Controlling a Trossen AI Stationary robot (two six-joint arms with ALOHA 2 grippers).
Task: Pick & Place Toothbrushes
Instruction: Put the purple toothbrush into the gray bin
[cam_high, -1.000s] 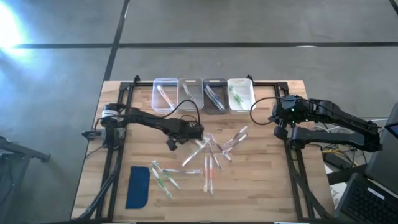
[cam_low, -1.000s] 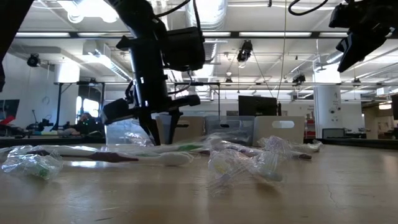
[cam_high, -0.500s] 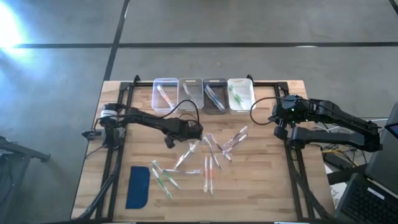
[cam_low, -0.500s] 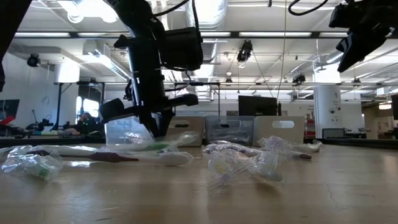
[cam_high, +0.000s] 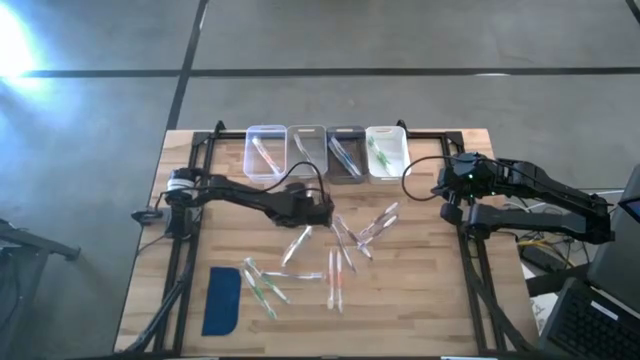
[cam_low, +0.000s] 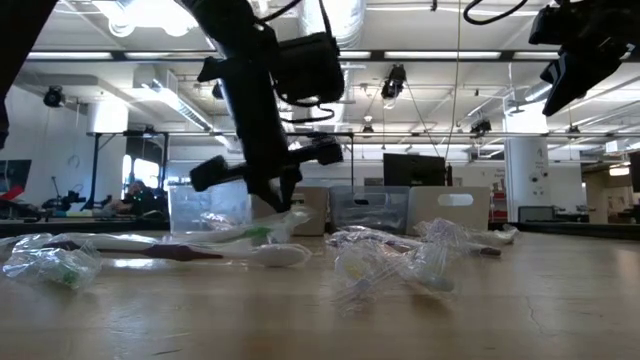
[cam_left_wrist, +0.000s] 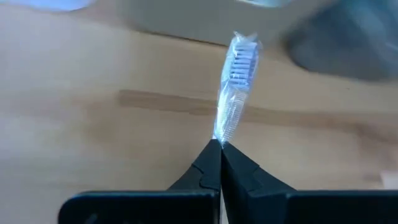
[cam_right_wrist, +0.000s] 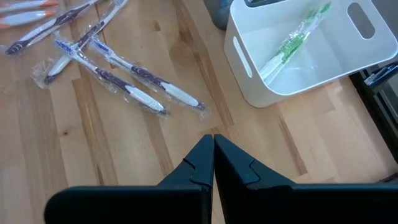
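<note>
While we look down on the table, we read the scene as follows:

Left gripper: our left gripper (cam_high: 318, 212) sits over the middle of the table (cam_high: 440, 300), just in front of the bins; its jaws are pressed together on the end of one wrapped toothbrush (cam_left_wrist: 235, 93).

Held toothbrush: in the left wrist view it juts out from between the fingertips (cam_left_wrist: 208, 163), bristle head away from the camera; from the low view we see it tilted, wrapper trailing towards the wood.

Right gripper: our right gripper (cam_right_wrist: 213, 155) waits at the right side of the table, near the white bin (cam_right_wrist: 298, 53); its fingers meet, gripping nothing.

Loose toothbrushes: the toothbrushes (cam_high: 340, 255) lie scattered across the centre of the table, several crossing each other; a smaller group (cam_high: 262, 285) lies nearer the front left, beside the dark-blue pad (cam_high: 222, 300).

Bins: four bins (cam_high: 326, 150) stand in a row at the far edge; we see a green-accented toothbrush (cam_right_wrist: 292, 42) in the white one and pale toothbrushes in the others.
</note>
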